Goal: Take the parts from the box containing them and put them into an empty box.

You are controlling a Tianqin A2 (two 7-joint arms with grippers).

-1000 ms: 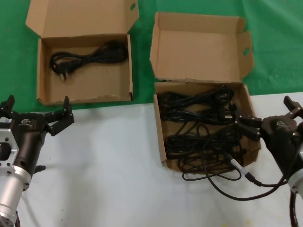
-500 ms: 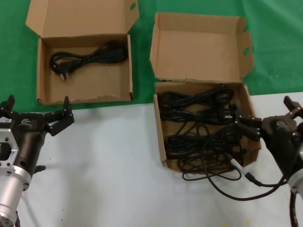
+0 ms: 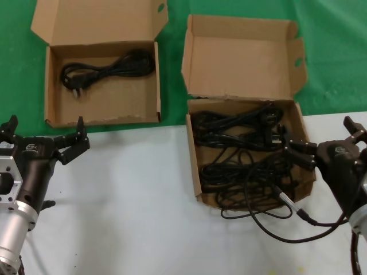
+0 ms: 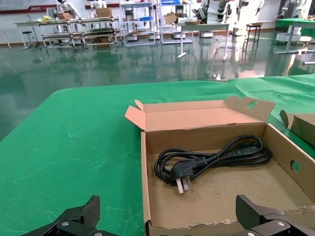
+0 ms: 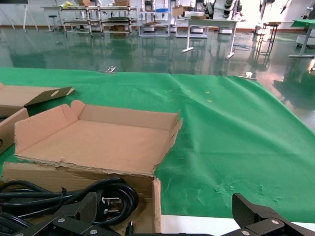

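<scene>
Across the head view: a desk point(image 3: 132, 195), white in the lower part of the frame, green cloth along the top. Upper left, the wider shallow box point(image 3: 102, 86) with its plain lid point(image 3: 97, 20) folded back, holding a single looped cord point(image 3: 106, 69). Right of centre, the squarish box with winged lid point(image 3: 249, 152), straddling the edge where green meets white, packed with a tangle of black power cords point(image 3: 241, 146). One stray cord point(image 3: 269, 215) spilling over its near wall onto the white surface, lower right of the frame.

Lower left of the head view: left end effector point(image 3: 43, 137), fingers spread wide and released, just short of the wider box's near wall, touching nothing. Right edge, mid-height: right end effector point(image 3: 330, 140), likewise released, one finger point(image 3: 299, 153) poised over the right rim of the full box; cannot tell from there whether touching a cord.

In the left wrist view: the lone cord's plug point(image 4: 183, 176) with metal pins, lying flat on the tray floor, and both spread fingertips point(image 4: 74, 219) at the bottom corners. In the right wrist view: a plug point(image 5: 112, 200) tucked against the full box's right wall, the winged lid point(image 5: 98, 140) lying back open, and a workshop hall with shelving behind.
</scene>
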